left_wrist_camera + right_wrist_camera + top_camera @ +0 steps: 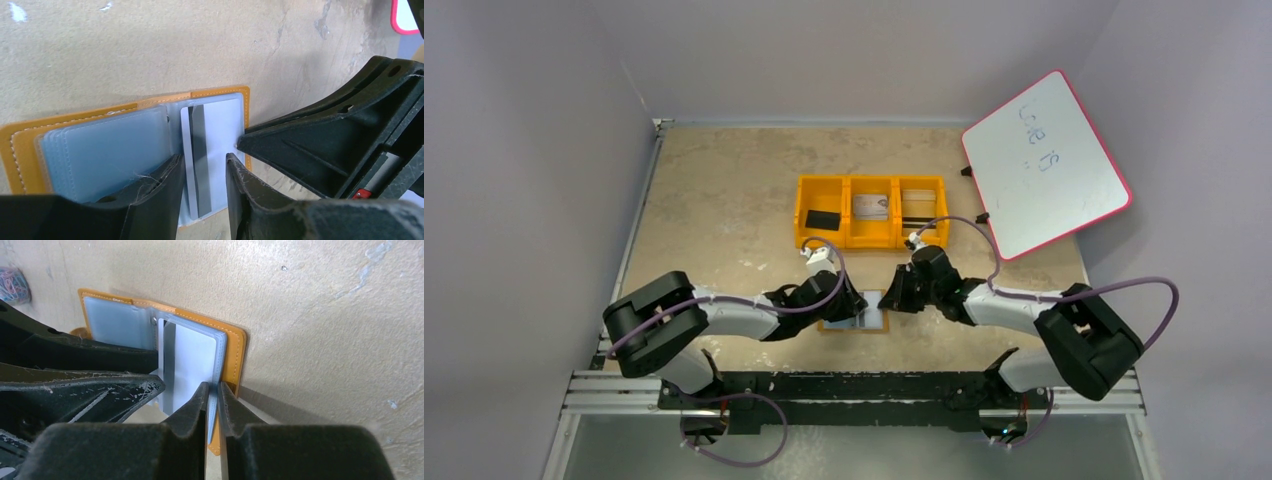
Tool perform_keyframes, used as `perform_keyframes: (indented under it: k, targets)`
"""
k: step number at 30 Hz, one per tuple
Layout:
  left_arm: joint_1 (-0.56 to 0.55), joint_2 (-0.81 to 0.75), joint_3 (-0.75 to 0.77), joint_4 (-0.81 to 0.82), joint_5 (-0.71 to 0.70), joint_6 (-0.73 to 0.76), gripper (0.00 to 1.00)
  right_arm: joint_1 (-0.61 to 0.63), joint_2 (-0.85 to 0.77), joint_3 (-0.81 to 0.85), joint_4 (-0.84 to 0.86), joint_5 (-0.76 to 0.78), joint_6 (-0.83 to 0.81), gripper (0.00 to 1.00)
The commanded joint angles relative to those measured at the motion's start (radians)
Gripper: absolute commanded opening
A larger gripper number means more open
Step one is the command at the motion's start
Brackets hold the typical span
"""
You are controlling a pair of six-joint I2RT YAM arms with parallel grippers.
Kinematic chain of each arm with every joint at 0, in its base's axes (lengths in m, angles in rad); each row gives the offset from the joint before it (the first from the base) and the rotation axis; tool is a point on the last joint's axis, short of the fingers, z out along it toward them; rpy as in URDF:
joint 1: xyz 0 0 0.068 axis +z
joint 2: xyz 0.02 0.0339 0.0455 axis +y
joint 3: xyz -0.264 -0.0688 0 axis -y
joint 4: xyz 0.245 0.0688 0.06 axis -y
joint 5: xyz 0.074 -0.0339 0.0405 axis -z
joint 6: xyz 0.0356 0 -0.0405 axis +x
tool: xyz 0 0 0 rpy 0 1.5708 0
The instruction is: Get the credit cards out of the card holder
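Observation:
The tan card holder [854, 322] lies open and flat on the table between my two grippers. Its pale blue-grey pockets [105, 150] face up. A pale credit card [200, 150] with a black stripe sits in the right-hand pocket, its striped edge showing toward the middle fold. My left gripper [204, 159] is open, one finger on each side of that stripe, tips low over the holder [75, 125]. My right gripper [212, 386] is shut on the right edge of the card holder [235, 350], pinching the thin blue-grey pocket beside the card [192, 365]. In the top view the grippers [849, 300] [892, 298] nearly meet.
An orange three-compartment tray [871, 240] stands just behind the holder, with a black block [822, 219] on the left and a card [871, 206] in the middle. A pink-rimmed whiteboard [1046, 163] leans at the back right. Grey walls close in on both sides.

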Motion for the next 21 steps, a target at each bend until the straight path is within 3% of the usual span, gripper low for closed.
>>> perform_keyframes:
  k: [1, 10, 21]
  targets:
    - [-0.006, -0.001, -0.075, 0.088, -0.001, -0.064, 0.34, 0.008, 0.059, -0.016, -0.024, 0.019, -0.026, 0.08]
    - [-0.006, -0.036, -0.127, 0.148, -0.041, -0.108, 0.20, 0.008, 0.067, -0.037, -0.015, -0.002, -0.009, 0.00]
    - [-0.006, -0.097, -0.177, 0.227, -0.084, -0.128, 0.03, 0.008, 0.066, -0.047, 0.004, -0.036, -0.008, 0.00]
